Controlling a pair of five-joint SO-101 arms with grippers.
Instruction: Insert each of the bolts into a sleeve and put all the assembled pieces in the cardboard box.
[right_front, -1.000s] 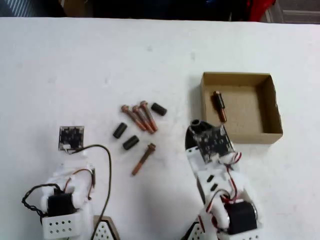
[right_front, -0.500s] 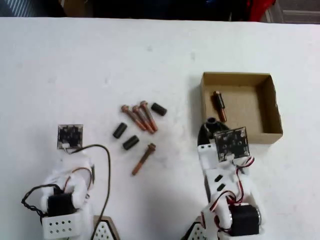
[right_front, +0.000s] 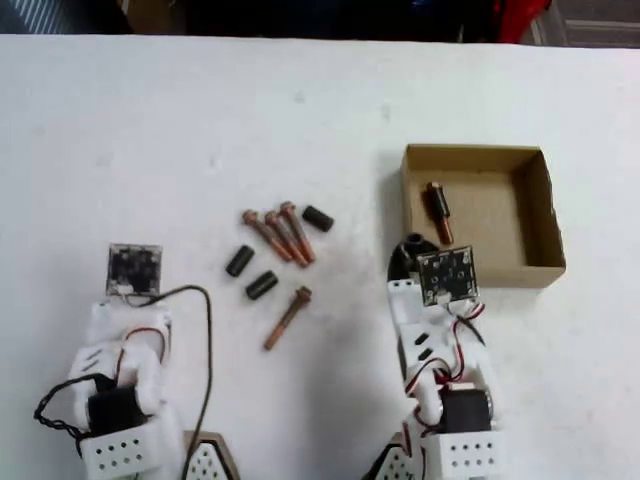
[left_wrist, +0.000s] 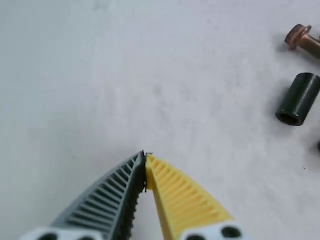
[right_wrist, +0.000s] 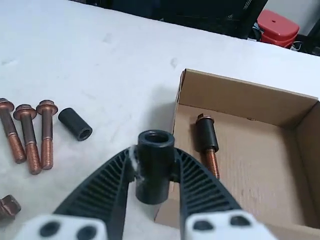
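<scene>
- Right wrist view: the right claw (right_wrist: 153, 162) is clamped on a black sleeve (right_wrist: 155, 145), which stands upright between the two fingers with its open bore on top
- This sleeve sits right at the near corner of the box (right_wrist: 240, 92), on the side that faces the bolts
- Inside the box lies one assembled piece (right_wrist: 206, 142), a bolt through a sleeve, close to the wall nearest the claw
- On the table (right_front: 150, 120), at the claw's other side, three bolts (right_front: 280, 235) lie side by side, heads away from the arms, with a loose sleeve (right_front: 318, 217) just beside the head of the one closest to the box
- Nearer the arms lie two more sleeves (right_front: 240, 261), apart from each other, and then a lone bolt (right_front: 288, 317) just past the second of them
- The left claw (left_wrist: 145, 160) has its fingers pressed together tip to tip above bare table; one of the sleeves and a bolt head lie well apart from its tips
</scene>
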